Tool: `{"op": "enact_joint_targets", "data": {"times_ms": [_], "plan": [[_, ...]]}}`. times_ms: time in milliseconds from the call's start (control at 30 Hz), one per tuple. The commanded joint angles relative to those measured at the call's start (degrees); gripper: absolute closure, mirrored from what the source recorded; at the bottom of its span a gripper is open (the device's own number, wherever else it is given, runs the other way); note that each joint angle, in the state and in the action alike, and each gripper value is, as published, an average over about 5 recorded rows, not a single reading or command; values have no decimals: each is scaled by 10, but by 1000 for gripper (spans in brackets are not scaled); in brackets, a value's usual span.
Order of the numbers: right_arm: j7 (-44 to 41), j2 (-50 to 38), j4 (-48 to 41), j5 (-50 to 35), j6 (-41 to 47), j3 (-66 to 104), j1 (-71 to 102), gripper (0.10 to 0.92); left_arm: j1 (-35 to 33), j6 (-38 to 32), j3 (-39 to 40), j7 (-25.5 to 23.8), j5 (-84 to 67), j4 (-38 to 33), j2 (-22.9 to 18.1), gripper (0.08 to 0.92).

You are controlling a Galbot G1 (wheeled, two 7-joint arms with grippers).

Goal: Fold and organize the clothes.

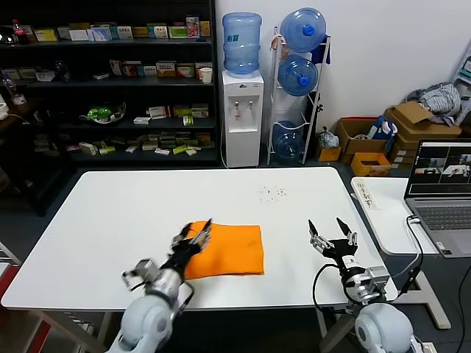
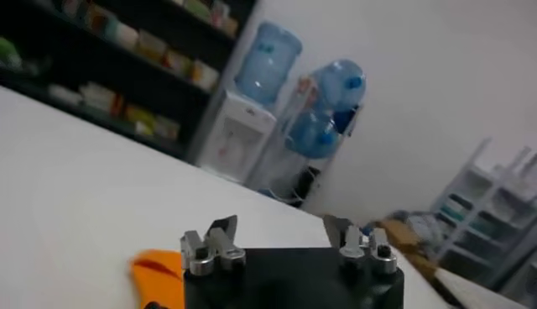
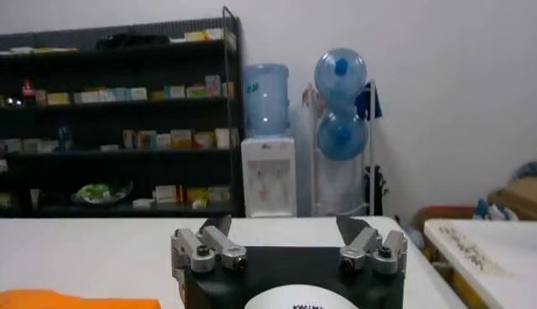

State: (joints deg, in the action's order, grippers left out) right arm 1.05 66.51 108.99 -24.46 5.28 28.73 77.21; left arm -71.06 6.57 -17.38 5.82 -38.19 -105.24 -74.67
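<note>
No writing I can read on the T-shirt [image 1: 224,250] | it lies folded on the near middle of the table [image 1: 110,220] | my left gripper [image 1: 197,234] released over its left edge | right gripper [image 1: 333,234] released, well right of it.

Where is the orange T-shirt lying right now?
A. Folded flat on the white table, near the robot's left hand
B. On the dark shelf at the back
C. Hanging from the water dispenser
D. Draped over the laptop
A: the orange T-shirt lies folded into a flat rectangle on the white table, with the left hand over its left edge, while the right hand hangs open off to its right.
</note>
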Motion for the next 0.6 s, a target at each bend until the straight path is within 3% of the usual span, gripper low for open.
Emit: {"op": "enact_joint_targets", "data": {"times_ms": [33, 267, 600], "plan": [[-97, 10, 10, 101, -152, 91, 98, 203, -243, -377, -252, -220, 195, 89, 21, 231], [-122, 57, -13, 97, -183, 119, 108, 203, -239, -388, -284, -266, 128, 91, -9, 178], [-107, 88, -23, 95, -217, 121, 109, 203, -235, -389, -279, -264, 134, 64, -17, 177]]}}
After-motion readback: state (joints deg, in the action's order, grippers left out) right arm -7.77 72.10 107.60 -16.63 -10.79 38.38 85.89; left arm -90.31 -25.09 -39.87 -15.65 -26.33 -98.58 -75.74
